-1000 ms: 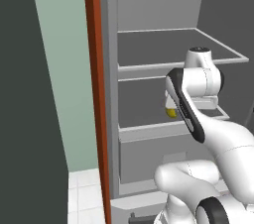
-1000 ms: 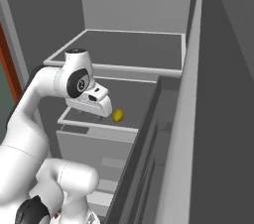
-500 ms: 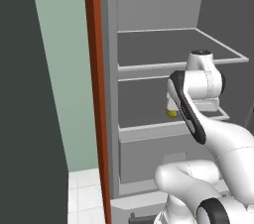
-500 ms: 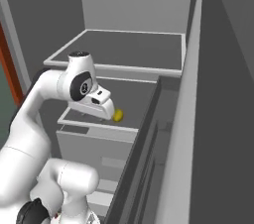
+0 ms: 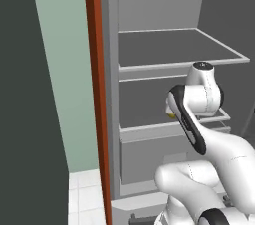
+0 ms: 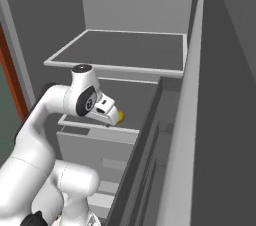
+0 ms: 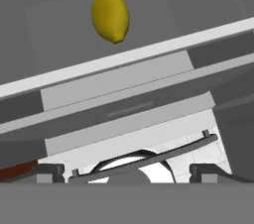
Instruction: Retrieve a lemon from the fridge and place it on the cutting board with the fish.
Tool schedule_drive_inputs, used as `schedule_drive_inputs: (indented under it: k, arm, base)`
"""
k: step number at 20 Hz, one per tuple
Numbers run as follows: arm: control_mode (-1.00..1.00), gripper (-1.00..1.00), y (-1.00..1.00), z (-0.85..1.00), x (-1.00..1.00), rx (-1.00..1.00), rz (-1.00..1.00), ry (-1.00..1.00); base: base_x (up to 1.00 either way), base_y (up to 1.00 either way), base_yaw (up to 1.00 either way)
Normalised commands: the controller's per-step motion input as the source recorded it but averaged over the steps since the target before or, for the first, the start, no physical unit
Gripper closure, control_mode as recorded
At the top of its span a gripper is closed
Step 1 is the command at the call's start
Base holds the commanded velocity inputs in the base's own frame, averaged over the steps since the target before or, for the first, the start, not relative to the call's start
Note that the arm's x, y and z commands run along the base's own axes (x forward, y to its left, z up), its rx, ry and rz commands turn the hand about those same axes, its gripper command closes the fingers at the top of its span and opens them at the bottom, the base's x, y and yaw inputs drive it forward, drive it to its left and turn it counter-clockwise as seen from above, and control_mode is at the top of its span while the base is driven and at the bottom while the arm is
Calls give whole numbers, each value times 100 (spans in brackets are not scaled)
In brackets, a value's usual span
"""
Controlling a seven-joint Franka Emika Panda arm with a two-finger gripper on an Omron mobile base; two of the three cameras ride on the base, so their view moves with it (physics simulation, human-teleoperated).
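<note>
Dropped a touch and crept nearer the lemon [image 7: 110, 16] since a second ago, judging by the wrist sitting lower under the upper shelf [image 6: 125, 50] in both base views. Reaches into the open fridge [image 5: 149, 0] with the gripper [image 6: 114, 115] just beside the fruit, not yet around it. Shows the fingers [image 7: 49, 171] spread wide at the bottom of the hand view, with nothing between them. Finds the lemon lying alone on the middle shelf [image 6: 140, 95], a little behind the pale front lip [image 7: 149, 52], at the near right of the shelf as seen from the right base view. Sits off the gripper's centre line in the hand view, and beyond the lip. Risks, as a judgement: nudging the fruit with one finger if driven straight in, sending it rolling toward the far wall; catching the shelf lip on a low approach; knocking the upper shelf with the wrist if raised to clear that lip; squeezing the rounded skin off-centre so it squirts free. Calls for lining up first, then closing slowly across the lemon's middle.
</note>
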Motion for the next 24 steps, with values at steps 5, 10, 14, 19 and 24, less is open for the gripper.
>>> schedule_drive_inputs:
  k: [5, 10, 14, 19, 24]
  arm:
    - [-100, -100, -17, -2, 53, 0, 0, -1]
    - [-100, -100, -21, -4, 51, 0, 1, 0]
    - [-100, -100, -9, -24, 38, 0, 0, -4]
    - [-100, -100, 0, -26, 22, 0, 0, -7]
    - [-100, -100, 0, -3, 39, 0, 0, 0]
  base:
    - [0, 0, 0]
    - [0, 0, 0]
    - [0, 0, 0]
    - [0, 0, 0]
    - [0, 0, 0]
